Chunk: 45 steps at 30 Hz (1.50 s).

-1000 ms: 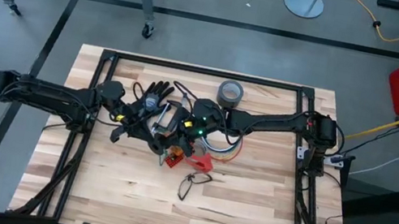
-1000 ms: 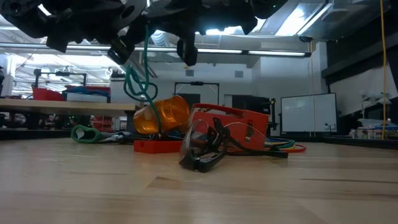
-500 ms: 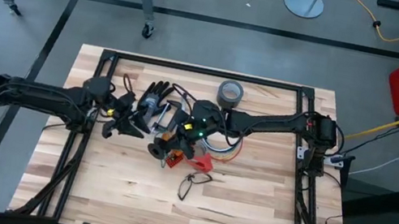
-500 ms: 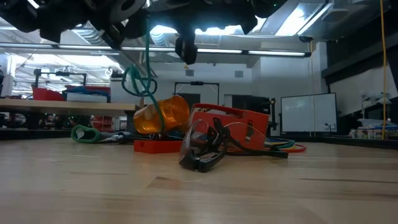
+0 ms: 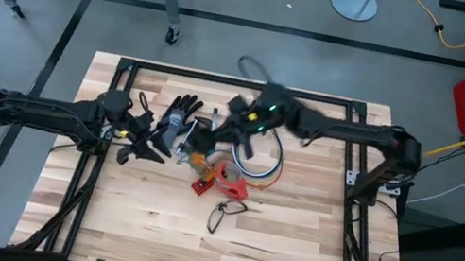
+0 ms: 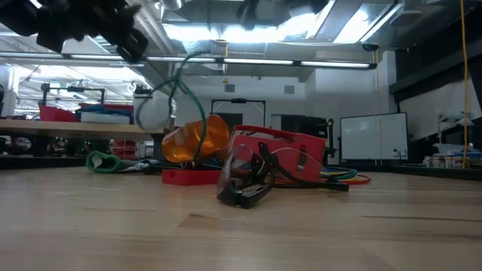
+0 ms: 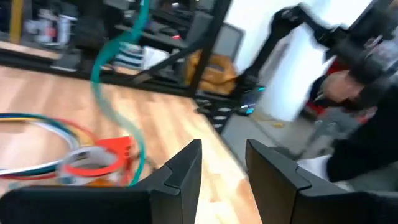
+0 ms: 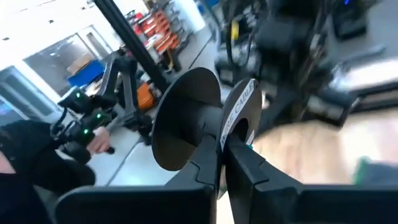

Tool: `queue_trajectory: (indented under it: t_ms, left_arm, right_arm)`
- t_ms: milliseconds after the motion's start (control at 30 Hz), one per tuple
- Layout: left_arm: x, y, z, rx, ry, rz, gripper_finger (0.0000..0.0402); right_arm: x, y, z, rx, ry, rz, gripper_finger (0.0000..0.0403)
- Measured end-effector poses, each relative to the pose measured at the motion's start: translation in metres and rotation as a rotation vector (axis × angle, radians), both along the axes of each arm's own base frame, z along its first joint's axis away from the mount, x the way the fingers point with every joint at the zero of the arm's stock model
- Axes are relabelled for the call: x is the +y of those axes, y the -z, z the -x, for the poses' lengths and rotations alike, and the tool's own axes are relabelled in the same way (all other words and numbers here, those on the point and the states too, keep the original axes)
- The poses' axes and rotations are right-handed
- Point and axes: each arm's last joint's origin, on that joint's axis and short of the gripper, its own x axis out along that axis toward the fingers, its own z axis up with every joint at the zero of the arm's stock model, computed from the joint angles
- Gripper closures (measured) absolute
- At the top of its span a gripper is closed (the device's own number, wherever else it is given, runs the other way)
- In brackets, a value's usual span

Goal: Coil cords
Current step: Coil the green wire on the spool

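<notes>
The cords (image 5: 261, 161), blue, grey-white and red-orange, lie in a loose loop on the table, and also show in the left wrist view (image 7: 37, 146). My right gripper (image 8: 225, 163) is raised high over the table's far middle (image 5: 254, 81), shut on a black cable spool (image 8: 199, 115). A green cable (image 6: 177, 83) trails from it down to the clutter. My left gripper (image 7: 222, 163) is open and empty, left of the clutter (image 5: 139, 141). The green cable (image 7: 115, 93) passes in front of it, untouched. My right gripper pinches the rim of the spool's white-labelled flange (image 8: 231, 138) between its two fingers. The spool's black flange (image 8: 183, 118) stands beside one finger. The spool is lifted clear of the table, and the green cable hangs slack from it.
Black gloves (image 5: 181, 107), an orange cup (image 6: 197, 139) on a red base (image 5: 228, 184), a red case (image 6: 282, 154) and safety glasses (image 5: 223, 213) crowd the table's middle. A person shows in the room in the right wrist view (image 8: 37, 162). Bare wood lies toward the near edge.
My right gripper has risen from the clutter and swung toward the table's far edge, tipping up, with the spool in its hold. The green cable has been drawn up and out behind it. My left gripper has drawn back a little toward the table's left edge.
</notes>
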Motion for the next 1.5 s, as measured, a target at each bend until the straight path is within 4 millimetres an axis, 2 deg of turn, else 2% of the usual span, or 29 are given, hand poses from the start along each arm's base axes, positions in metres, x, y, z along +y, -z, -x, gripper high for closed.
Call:
queue_trajectory:
  t_ms: [100, 233, 367, 433, 600, 733, 900, 1000, 1100, 1233, 1500]
  left_arm:
    - [0.002, 0.003, -0.003, 0.009, -0.046, -0.029, 0.0286]
    - [0.004, 0.009, -0.008, 0.026, -0.099, -0.082, 0.0286]
    - [0.010, 0.014, -0.018, 0.024, -0.229, -0.169, 0.0286]
    - [0.013, 0.013, -0.026, -0.033, -0.291, -0.201, 0.0286]
    - [0.020, 0.006, -0.050, -0.281, -0.381, -0.172, 0.0286]
    - [0.028, 0.021, -0.077, -0.275, -0.457, -0.132, 0.0286]
    - [0.032, 0.040, -0.132, -0.165, -0.448, -0.093, 0.0286]
    - [0.029, 0.041, -0.165, -0.186, -0.407, -0.144, 0.0286]
    - [0.025, 0.040, -0.189, -0.218, -0.374, -0.232, 0.0286]
    - [0.023, 0.038, -0.198, -0.211, -0.360, -0.333, 0.0286]
    - [0.034, 0.044, -0.197, -0.137, -0.404, -0.406, 0.0286]
  right_arm:
    - [-0.009, -0.022, 0.027, -0.006, 0.045, 0.062, 0.0388]
    - [-0.016, -0.045, 0.072, 0.054, 0.190, 0.188, 0.0388]
    - [-0.017, -0.065, 0.119, 0.120, 0.382, 0.312, 0.0388]
    - [-0.014, -0.073, 0.138, 0.126, 0.445, 0.355, 0.0388]
    - [-0.006, -0.088, 0.172, 0.102, 0.522, 0.434, 0.0388]
    - [-0.001, -0.094, 0.194, 0.105, 0.575, 0.472, 0.0388]
    - [0.003, -0.101, 0.207, 0.068, 0.599, 0.476, 0.0388]
    - [0.004, -0.102, 0.208, 0.064, 0.599, 0.476, 0.0388]
    - [0.004, -0.102, 0.208, 0.064, 0.599, 0.476, 0.0388]
    - [0.005, -0.102, 0.208, 0.048, 0.545, 0.463, 0.0388]
    - [0.008, -0.102, 0.207, 0.024, 0.452, 0.438, 0.0389]
